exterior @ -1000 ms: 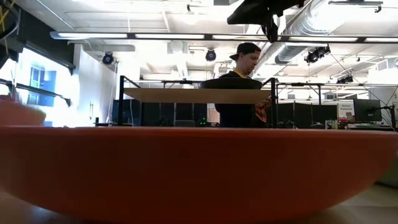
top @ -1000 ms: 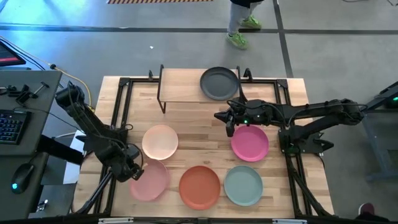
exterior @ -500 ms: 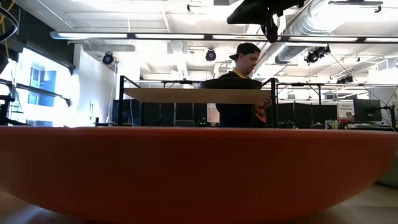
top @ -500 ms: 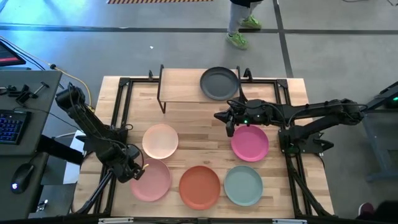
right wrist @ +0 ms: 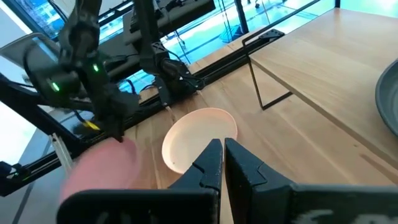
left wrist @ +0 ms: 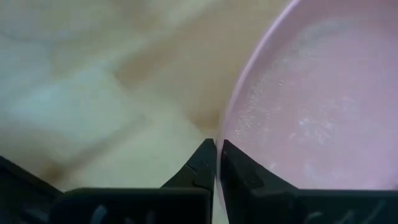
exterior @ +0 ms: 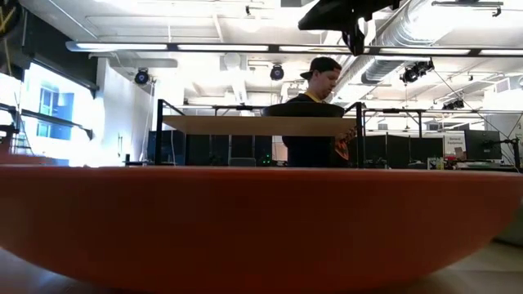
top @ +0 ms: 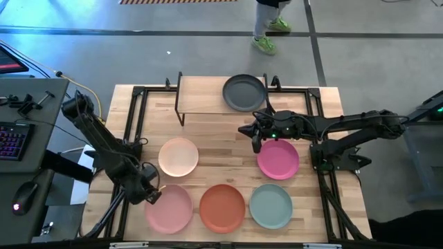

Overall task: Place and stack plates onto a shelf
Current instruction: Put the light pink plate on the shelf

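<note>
The pale pink plate (top: pixel 171 209) lies at the near left of the table, with my left gripper (top: pixel 150 194) shut on its left rim. The dark grey plate (top: pixel 243 93) rests flat on the right end of the shelf (top: pixel 204 94). Cream (top: pixel 178 157), magenta (top: pixel 278 158), orange-red (top: pixel 222 207) and pale teal (top: pixel 270 206) plates lie flat on the table. My right gripper (top: pixel 255 137) hangs shut and empty over the table between the shelf and the magenta plate. The orange-red plate (exterior: pixel 261 229) fills the lower part of the low view. My left gripper pinches the pale pink plate's rim (left wrist: pixel 219 146) on the plate's left side, one finger (left wrist: pixel 239 174) inside the plate and one finger (left wrist: pixel 200 171) outside. The fingers come slanting down from the table's left. The plate looks about level; whether it rests on the table, I cannot tell.
Black metal frames (top: pixel 135 138) run along both sides of the tabletop. The left half of the shelf top is bare wood. A person (exterior: pixel 315 122) stands beyond the far edge, behind the shelf (exterior: pixel 261 125). A desk with a keyboard (top: pixel 14 138) is left of the table.
The pale pink plate has slid a little toward the table's near edge, staying flat. My left gripper has moved the same way with it, beside its left rim. My right arm has kept still.
</note>
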Available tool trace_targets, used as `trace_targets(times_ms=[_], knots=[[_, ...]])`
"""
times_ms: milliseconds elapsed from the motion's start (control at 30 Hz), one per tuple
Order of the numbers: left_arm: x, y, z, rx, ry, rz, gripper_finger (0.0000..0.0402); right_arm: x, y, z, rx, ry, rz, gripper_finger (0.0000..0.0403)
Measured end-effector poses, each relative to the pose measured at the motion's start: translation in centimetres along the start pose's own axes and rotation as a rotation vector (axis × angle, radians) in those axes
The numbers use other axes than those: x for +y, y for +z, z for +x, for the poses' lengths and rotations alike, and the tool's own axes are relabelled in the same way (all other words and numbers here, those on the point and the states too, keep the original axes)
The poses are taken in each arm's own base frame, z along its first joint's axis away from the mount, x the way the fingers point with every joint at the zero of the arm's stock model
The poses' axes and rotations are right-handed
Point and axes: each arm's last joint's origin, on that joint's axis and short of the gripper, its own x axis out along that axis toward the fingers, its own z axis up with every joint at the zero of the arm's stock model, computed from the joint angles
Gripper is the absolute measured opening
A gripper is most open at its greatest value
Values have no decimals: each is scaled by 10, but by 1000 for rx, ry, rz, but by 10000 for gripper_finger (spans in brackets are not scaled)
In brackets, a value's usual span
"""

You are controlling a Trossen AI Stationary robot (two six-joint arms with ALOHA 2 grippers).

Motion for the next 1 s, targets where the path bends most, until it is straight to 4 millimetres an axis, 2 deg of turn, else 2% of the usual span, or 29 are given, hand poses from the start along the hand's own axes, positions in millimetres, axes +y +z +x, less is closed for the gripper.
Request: trace_targets(times_ms=[100,233,433,567,667,767,900,1000], knots=[[-10,0,-32,32,-124,-7,2,0,0,0,3,6,-4,0],[-17,11,-88,8,-198,-2,1,1,3,0,-23,18,-37,0],[-14,45,-180,-228,-151,8,1,6,19,-20,-137,61,-56,0],[-6,66,-223,-393,-81,-22,1,6,26,-37,-177,72,-76,0],[-8,83,-240,-505,-47,-21,1,7,29,-44,-196,78,-87,0],[-17,108,-245,-568,33,9,1,7,30,-45,-202,73,-86,0],[-31,160,-243,-602,132,90,0,6,29,-45,-197,74,-67,0],[-33,204,-246,-604,191,125,0,6,28,-45,-188,72,-50,0]])
